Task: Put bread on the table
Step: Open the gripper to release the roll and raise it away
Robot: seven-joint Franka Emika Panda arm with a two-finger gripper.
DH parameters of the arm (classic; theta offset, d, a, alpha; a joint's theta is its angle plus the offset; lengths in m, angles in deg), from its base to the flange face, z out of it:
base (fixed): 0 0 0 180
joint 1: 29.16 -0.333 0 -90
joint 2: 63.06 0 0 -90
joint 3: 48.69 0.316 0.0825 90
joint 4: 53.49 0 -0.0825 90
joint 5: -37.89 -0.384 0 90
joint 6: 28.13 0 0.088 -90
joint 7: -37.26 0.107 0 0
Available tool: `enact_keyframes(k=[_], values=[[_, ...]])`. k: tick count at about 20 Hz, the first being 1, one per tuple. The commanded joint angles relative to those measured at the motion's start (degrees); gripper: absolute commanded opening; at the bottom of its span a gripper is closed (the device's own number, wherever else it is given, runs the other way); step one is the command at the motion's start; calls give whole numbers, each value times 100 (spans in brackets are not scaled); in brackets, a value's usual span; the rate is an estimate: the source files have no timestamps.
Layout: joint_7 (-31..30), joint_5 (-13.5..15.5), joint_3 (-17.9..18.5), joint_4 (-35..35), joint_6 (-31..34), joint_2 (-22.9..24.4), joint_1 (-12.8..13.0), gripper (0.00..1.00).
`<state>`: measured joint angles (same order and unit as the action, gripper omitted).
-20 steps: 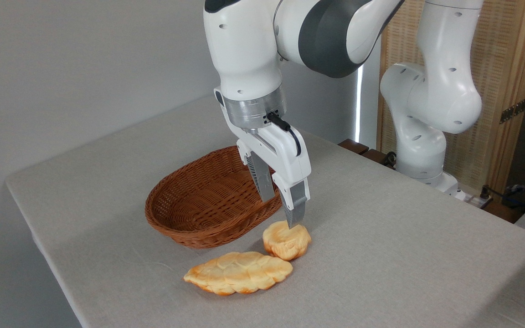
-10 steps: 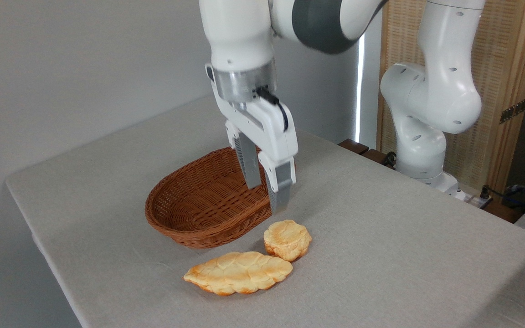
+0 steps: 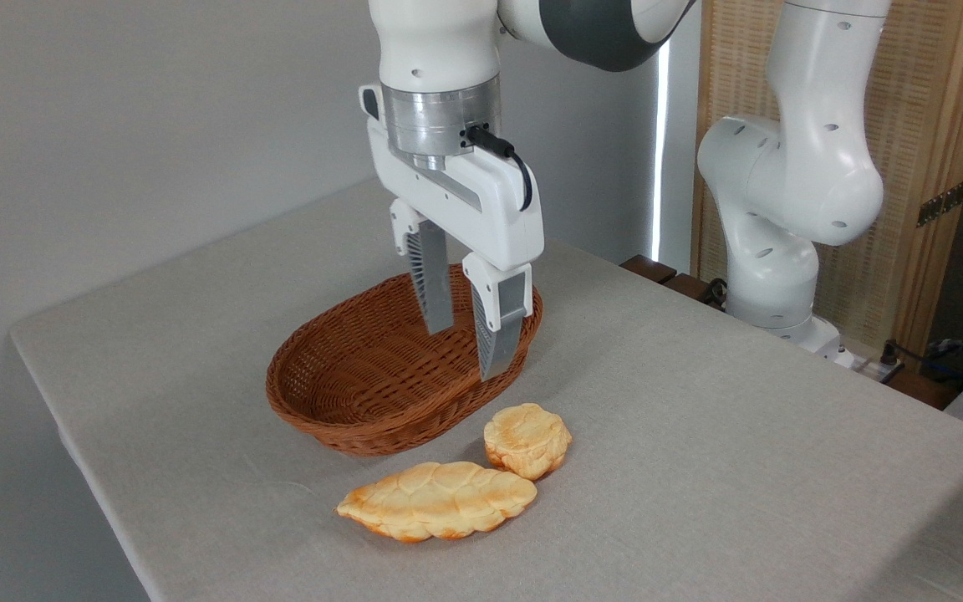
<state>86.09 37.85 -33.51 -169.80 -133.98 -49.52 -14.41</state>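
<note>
Along the left of the frame there is only a plain grey wall and the near corner of the tabletop (image 3: 197,276), draped in light grey cloth with a rounded edge. Moving rightward, a brown oval wicker basket (image 3: 339,393) sits on the cloth at centre left, with nothing visible inside it. Below it, toward the bottom centre of the frame, a long flat braided loaf (image 3: 437,500) lies on the cloth, just in front of the basket's near rim. My gripper (image 3: 465,347) hangs in the middle of the frame, above the right end of the basket, pointing down; my two grey fingers (image 3: 494,339) stand apart with a clear gap between them and nothing held, their tips in the air above the level of the basket's rim. Just below and slightly right of my fingertips, the bread (image 3: 527,440), a small round golden bun with a lumpy top, rests on the tabletop, free of my fingers, just beside the basket's right end and touching or nearly touching the right tip of the braided loaf. Further right, my white base column (image 3: 774,242) rises from the far edge of the tabletop in front of a wood-framed woven screen (image 3: 908,125) in the upper right.
</note>
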Motion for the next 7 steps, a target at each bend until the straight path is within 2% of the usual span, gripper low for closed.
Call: enact_keyframes(k=[1, 7], values=[[-725, 83, 3, 39, -401, -79, 73, 100], [-841, 83, -111, 47, -410, -185, 81, 100]])
